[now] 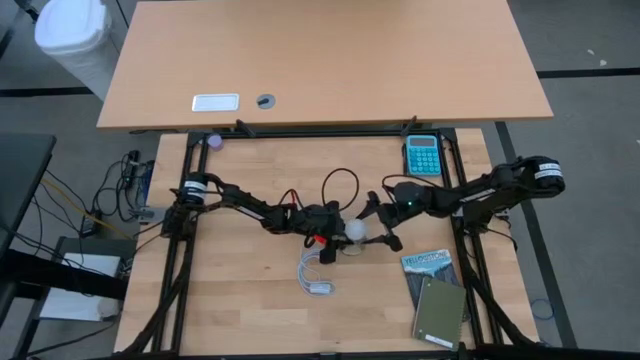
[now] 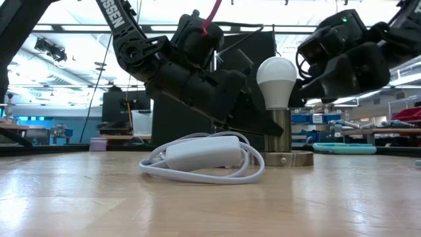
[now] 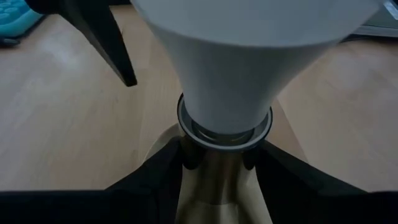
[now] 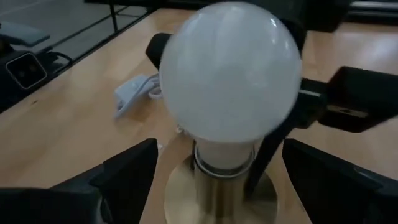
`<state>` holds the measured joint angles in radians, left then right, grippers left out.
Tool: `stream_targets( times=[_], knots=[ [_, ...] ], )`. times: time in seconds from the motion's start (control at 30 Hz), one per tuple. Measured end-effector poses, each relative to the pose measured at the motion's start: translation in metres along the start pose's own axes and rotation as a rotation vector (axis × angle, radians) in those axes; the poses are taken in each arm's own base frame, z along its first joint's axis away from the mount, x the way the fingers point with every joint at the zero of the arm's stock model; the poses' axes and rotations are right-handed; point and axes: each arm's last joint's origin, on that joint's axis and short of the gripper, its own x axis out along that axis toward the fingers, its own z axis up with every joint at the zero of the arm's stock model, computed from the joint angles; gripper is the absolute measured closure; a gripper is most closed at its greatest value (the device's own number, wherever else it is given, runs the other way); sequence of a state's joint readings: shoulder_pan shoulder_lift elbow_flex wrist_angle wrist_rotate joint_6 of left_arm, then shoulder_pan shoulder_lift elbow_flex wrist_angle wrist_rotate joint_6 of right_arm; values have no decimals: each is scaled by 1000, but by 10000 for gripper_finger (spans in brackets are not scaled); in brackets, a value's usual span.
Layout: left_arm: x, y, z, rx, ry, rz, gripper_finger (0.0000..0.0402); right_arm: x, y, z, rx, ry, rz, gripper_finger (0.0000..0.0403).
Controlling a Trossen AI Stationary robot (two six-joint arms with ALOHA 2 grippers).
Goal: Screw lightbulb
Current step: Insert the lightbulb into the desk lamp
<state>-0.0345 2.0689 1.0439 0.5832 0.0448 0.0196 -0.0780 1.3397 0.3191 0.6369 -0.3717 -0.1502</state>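
The white lightbulb point(image 2: 276, 78) stands upright with its base in a metal socket point(image 2: 280, 135). The socket rests on its round disc base point(image 2: 288, 158) on the table, mid-table in the high view point(image 1: 357, 232). My left gripper point(image 3: 221, 174) is shut on the socket's stem, below the bulb. My right gripper point(image 4: 219, 149) is open. Its two fingers stand wide apart on either side of the bulb point(image 4: 230, 74) and touch nothing. A white cord with an inline switch point(image 2: 200, 155) lies coiled in front of the socket. My left gripper pinches the socket's upright stem point(image 3: 217, 183) between its two fingers point(image 3: 155, 180), just under the rim where the bulb sits. The fingers come in slanting downward from the table's left. The socket stands upright on its disc base on the table.
A blue calculator point(image 1: 422, 155) lies at the table's far right. A booklet point(image 1: 428, 264) and a green notebook point(image 1: 440, 313) lie at the near right. A larger desk point(image 1: 320, 60) stands beyond the far edge.
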Motion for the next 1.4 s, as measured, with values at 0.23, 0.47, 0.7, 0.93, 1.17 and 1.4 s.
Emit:
stream_targets(
  times=[0.23, 0.47, 0.7, 0.93, 1.17, 1.4],
  knots=[
    [0, 0, 0, -3, -9, 9, 213, -2, 4, -3, 23, -38, -11, 57],
    [0, 2, 1, -29, -11, 50, 213, 1, 12, -2, 39, -34, -3, 57],
    [0, 3, 1, -54, -13, 69, 213, 2, 16, -2, 59, -22, -33, 57],
    [0, 3, 1, -73, -15, 79, 213, 3, 18, -4, 91, -1, -43, 57],
    [0, 2, 0, -73, -8, 84, 213, 4, 24, -4, 119, 9, -34, 57],
    [0, 3, 0, -73, 2, 89, 213, 6, 31, -5, 141, 24, -41, 57]
  ],
)
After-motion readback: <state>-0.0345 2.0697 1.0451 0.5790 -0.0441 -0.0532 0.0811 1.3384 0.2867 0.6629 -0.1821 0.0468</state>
